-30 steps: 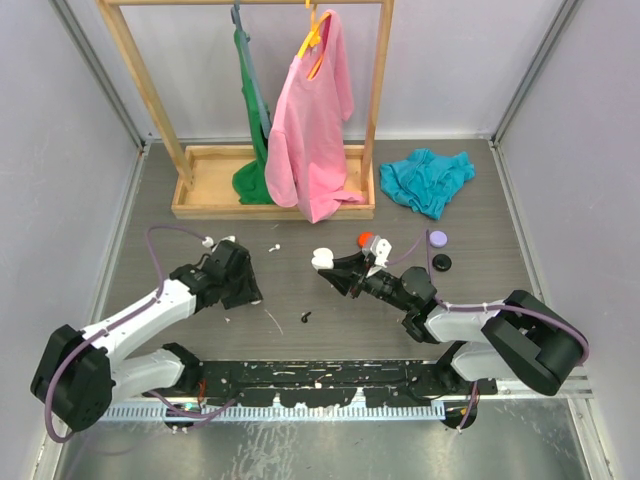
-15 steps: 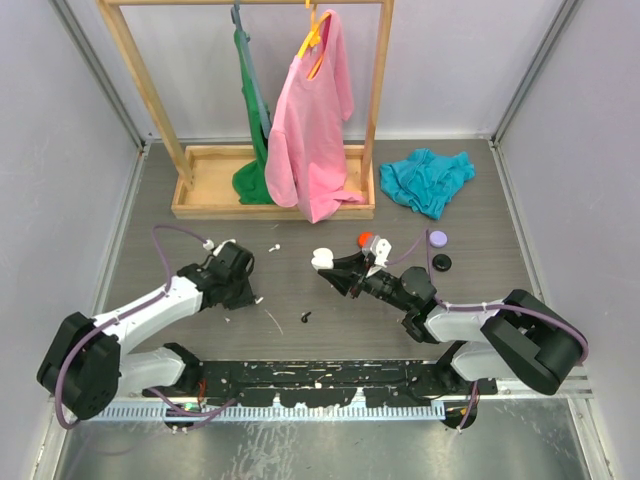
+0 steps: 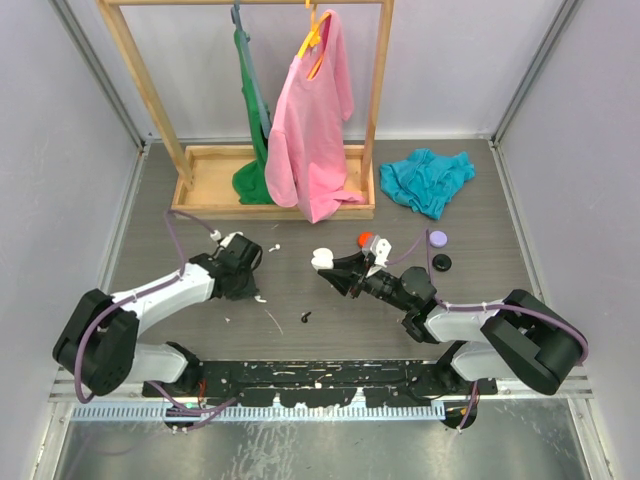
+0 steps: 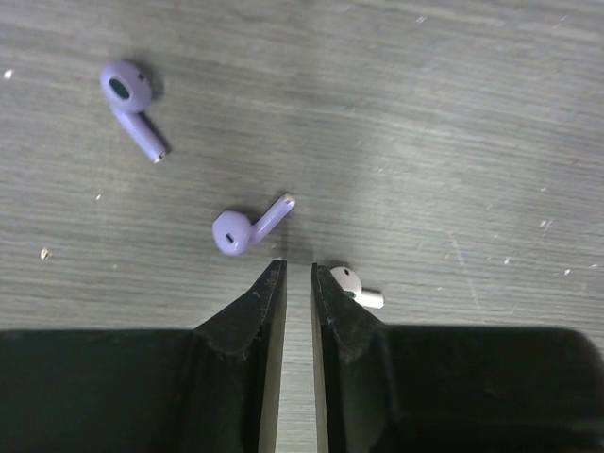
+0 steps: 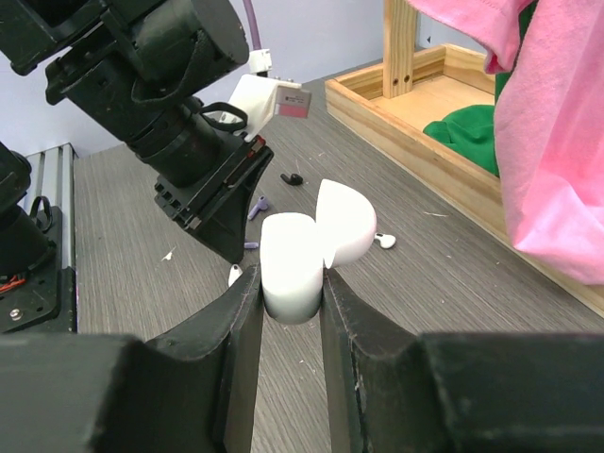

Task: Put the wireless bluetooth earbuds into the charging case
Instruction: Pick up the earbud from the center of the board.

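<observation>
The left gripper [image 4: 298, 269] is pinched nearly together on nothing, with bare table [image 4: 425, 142] showing in the slit. The white earbud [image 4: 357, 288] lies just outside one fingertip, its stem pointing sideways away from it, and a lilac earbud [image 4: 247, 226] sits just ahead. The right gripper [image 5: 290, 283] clamps the open white charging case [image 5: 294, 255] off the table, so the left arm is the nearer one to the buds

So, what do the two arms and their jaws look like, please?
Both the left arm and the right arm have white links, black joints and a thin lilac cable along them. The left gripper and right gripper have black, wedge-shaped jaws.
</observation>
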Action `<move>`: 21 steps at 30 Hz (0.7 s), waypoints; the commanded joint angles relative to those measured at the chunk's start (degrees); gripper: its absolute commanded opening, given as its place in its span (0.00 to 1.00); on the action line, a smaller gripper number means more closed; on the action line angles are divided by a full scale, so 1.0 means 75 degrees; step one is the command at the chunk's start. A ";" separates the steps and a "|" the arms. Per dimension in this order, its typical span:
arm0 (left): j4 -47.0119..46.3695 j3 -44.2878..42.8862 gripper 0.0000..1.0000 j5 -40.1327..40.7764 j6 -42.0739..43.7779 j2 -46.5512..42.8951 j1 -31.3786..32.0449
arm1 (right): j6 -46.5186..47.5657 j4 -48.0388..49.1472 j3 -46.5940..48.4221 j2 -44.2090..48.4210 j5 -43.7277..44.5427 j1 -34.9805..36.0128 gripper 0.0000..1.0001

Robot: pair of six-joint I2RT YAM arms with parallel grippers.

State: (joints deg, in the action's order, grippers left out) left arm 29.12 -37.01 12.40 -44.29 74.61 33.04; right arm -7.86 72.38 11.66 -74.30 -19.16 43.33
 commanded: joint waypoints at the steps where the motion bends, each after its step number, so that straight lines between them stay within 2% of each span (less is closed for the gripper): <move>1: -0.0547 -0.0521 0.19 0.0266 0.0342 0.0154 -0.0034 | -0.0032 0.0489 0.0103 -0.0007 -0.0030 0.0017 0.18; 7: -0.0628 -0.0847 0.25 0.0220 0.0579 0.0338 -0.0046 | -0.0053 0.0463 0.0111 -0.0008 -0.0037 0.0017 0.18; 17: -0.0136 -0.0146 0.46 -0.0377 -0.0380 -0.0642 -0.0034 | -0.0056 0.0439 0.0139 -0.0020 -0.0047 0.0029 0.19; 21: -0.0308 -0.0034 0.48 -0.0566 -0.0469 -0.0531 -0.0024 | -0.0063 0.0419 0.0153 -0.0022 -0.0062 0.0031 0.19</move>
State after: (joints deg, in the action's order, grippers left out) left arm 27.97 -38.02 10.00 -45.78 70.67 32.93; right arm -7.94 72.31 11.66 -74.30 -19.18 43.33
